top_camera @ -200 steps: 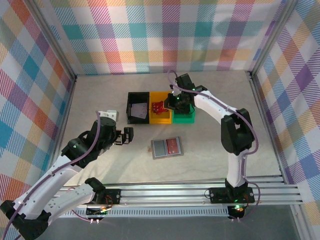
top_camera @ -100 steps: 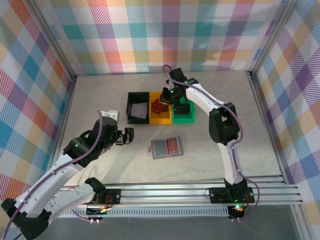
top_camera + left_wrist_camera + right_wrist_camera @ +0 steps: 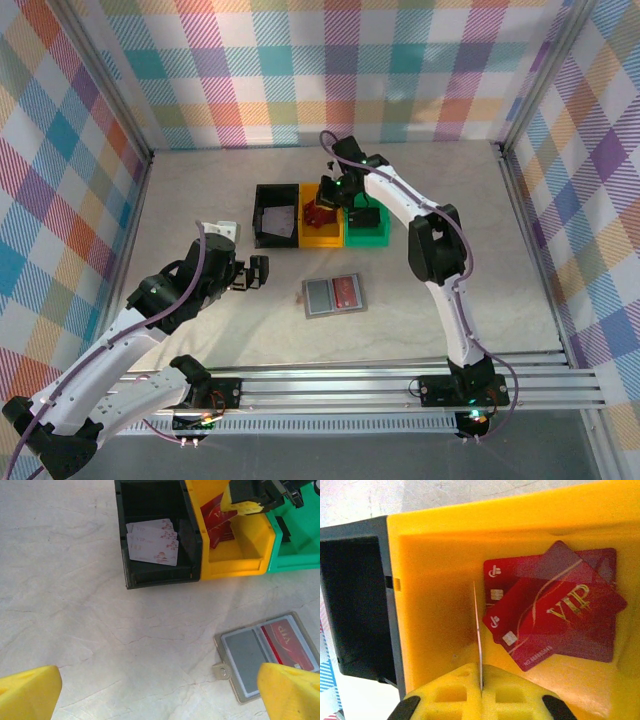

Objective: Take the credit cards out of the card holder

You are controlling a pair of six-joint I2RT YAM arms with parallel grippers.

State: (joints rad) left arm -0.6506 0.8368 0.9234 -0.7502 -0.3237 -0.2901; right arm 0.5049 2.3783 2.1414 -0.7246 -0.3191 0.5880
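Overhead, marbled tabletop (image 3: pixel 200 200); plaid walls (image 3: pixel 330 70)

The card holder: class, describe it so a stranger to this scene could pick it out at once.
On the pale table, look on the near side of the row of bins. The card holder lies there open and flat: a thin grey bifold, one panel grey, the other showing a red card. Unlike the bins, it has no walls.

bright even light, soft shadows, wrist views perhaps slightly blurred.
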